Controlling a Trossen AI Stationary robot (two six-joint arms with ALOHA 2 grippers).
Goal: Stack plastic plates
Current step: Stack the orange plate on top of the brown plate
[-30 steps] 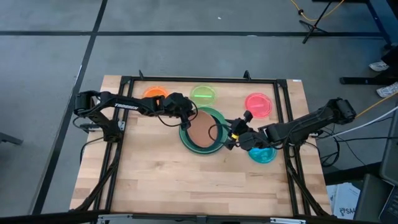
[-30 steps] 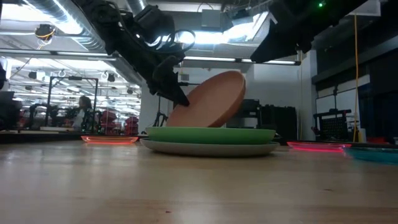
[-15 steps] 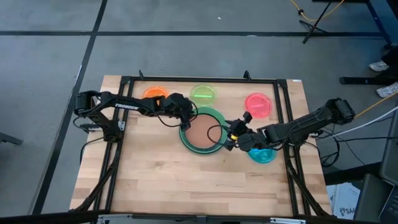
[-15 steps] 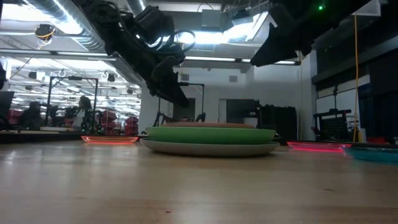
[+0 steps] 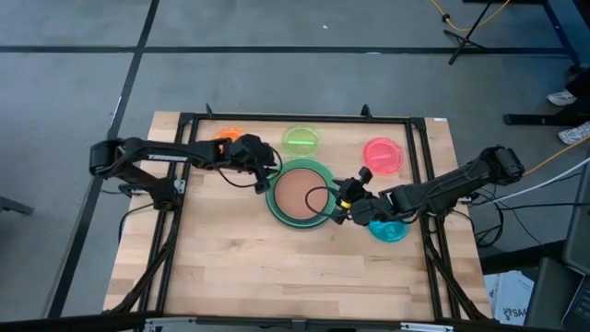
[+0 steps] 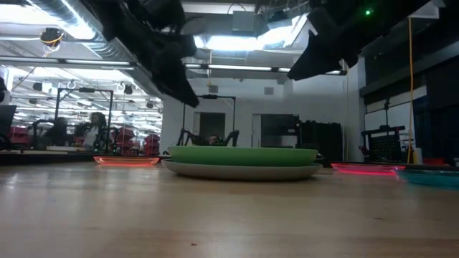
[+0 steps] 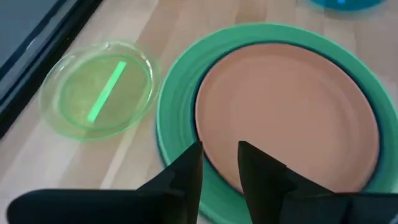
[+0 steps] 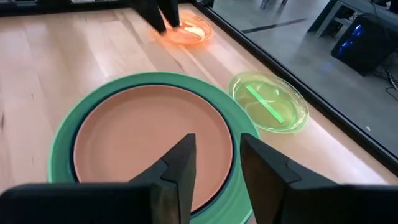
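Trouble could be caused if the stack [image 5: 300, 194], with the brown plate [image 5: 300, 195] flat on top at table centre, were nudged by the empty, slightly parted left gripper [image 5: 265, 177] or right gripper [image 5: 343, 205], both close beside its rim.

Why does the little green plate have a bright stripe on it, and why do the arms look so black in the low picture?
In both wrist views the lime plate has a light green strip fixed on it, giving that bright stripe. In the low view, bright room lights sit behind the arms, so the left gripper shows as a dark silhouette, and the nearest part of the table looks soft.
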